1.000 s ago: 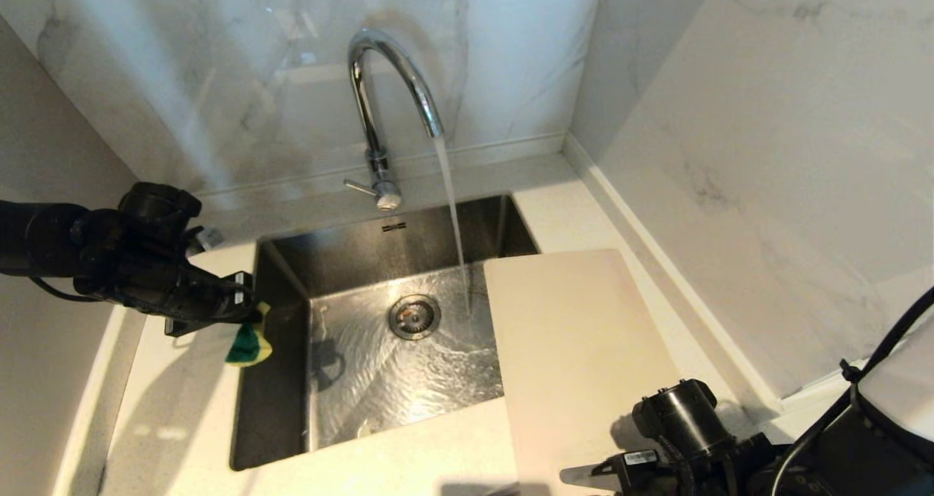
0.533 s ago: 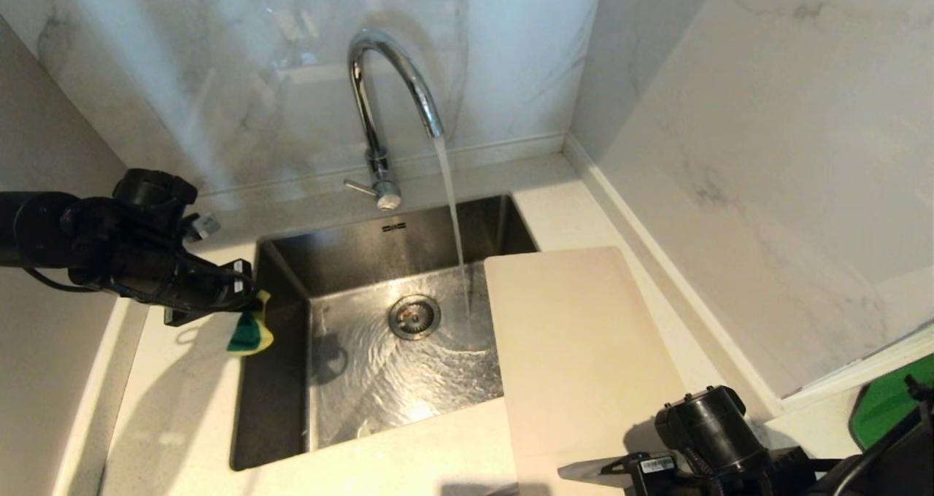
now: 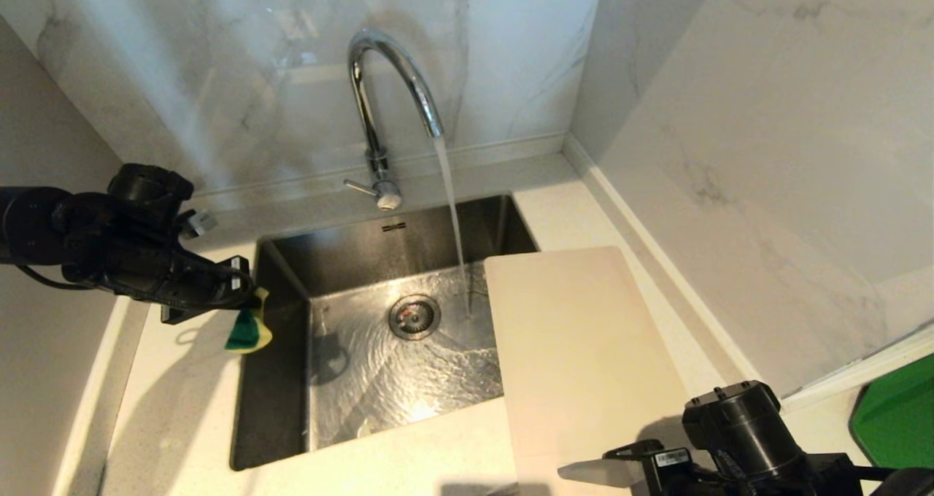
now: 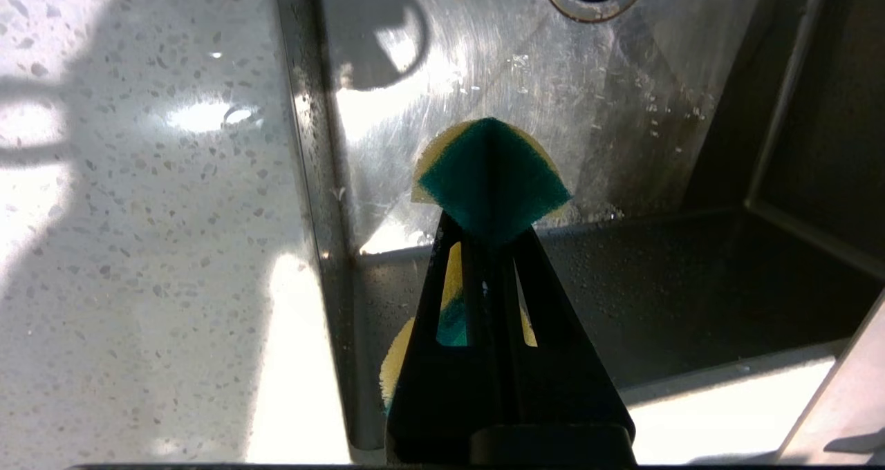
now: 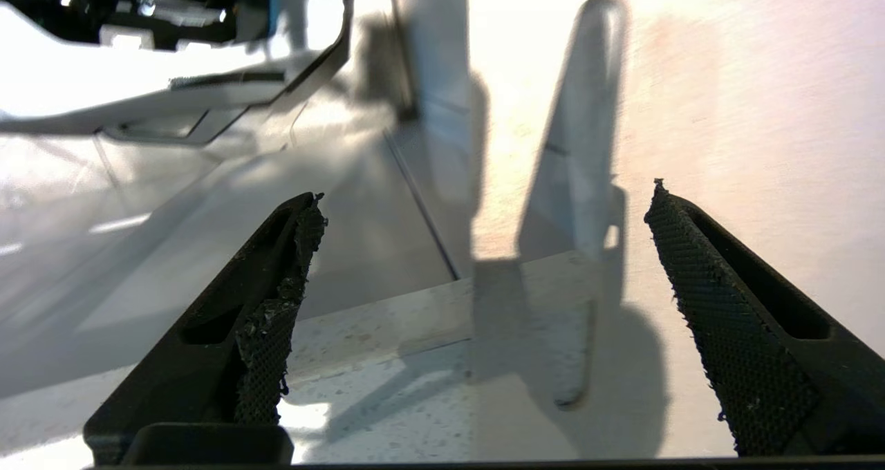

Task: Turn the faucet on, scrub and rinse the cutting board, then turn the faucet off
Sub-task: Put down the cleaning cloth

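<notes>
Marble-walled corner, speckled bench [image 3: 182,423]; sink [image 3: 379,248] running wet under faucet [image 3: 379,102]. Cutting board [image 3: 576,350] bridged sink's right edge. Right gripper [image 5: 484,304] over board's near end, jaws spread. Left gripper [image 3: 244,306] above sink's left edge, pinching sponge [image 3: 246,332]

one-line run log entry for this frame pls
faucet: running | cutting board: flat, bridging sink right edge | left gripper: shut on sponge, at sink's left rim | right gripper: open over board's handle end
</notes>
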Robot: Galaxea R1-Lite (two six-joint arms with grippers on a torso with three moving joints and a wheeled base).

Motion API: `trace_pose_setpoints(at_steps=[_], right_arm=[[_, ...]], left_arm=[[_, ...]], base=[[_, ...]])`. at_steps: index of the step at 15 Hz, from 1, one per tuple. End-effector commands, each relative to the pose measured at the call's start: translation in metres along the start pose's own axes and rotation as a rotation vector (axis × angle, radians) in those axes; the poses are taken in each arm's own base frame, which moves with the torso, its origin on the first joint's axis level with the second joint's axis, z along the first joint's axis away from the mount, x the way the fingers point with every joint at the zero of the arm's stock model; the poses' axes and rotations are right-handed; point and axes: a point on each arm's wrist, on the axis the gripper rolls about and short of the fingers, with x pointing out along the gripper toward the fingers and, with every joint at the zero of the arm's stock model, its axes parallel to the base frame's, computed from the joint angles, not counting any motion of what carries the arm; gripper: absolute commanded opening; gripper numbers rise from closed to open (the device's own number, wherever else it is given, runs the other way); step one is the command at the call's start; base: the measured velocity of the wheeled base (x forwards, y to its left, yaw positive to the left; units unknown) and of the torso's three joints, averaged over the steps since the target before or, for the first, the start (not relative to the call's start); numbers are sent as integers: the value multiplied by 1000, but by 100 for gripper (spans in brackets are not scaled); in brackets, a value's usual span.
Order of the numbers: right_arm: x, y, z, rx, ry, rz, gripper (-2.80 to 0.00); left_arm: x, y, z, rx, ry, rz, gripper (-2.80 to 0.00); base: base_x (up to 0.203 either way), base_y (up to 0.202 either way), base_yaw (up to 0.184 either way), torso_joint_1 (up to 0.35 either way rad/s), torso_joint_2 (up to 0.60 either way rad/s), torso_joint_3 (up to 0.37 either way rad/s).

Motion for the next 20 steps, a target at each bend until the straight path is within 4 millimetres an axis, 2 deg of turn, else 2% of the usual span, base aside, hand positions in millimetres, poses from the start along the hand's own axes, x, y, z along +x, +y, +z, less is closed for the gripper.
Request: trace_pose_setpoints(at_steps=[1, 2, 3, 8, 13, 16, 20], right_arm=[[-11, -2, 3, 1, -36, -49, 0], [-14, -4, 4, 40, -63, -60, 0], [-17, -5, 6, 68, -108, -62, -280], [-31, -31, 15, 206, -231, -203, -280], [-66, -47, 20, 261, -317, -369, -280], [-92, -60, 27, 467, -414, -446, -280], [-141, -79, 34, 827, -539, -640, -280]], left_arm=[[-6, -2, 0, 1, -9, -5, -280], [-9, -2, -1, 1, -11, -5, -280], [-9, -1, -2, 0, -1, -1, -280], [-24, 1, -7, -3, 15, 17, -280], [-43, 1, -11, -1, 10, 60, -280], [-48, 2, -14, 0, 15, 82, -280], [-49, 3, -18, 0, 26, 86, -280]], base=[[0, 0, 0, 0, 0, 0], [0, 0, 0, 0, 0, 0], [0, 0, 0, 0, 0, 0], [0, 0, 0, 0, 0, 0], [0, 0, 0, 0, 0, 0], [0, 0, 0, 0, 0, 0], [0, 0, 0, 0, 0, 0]])
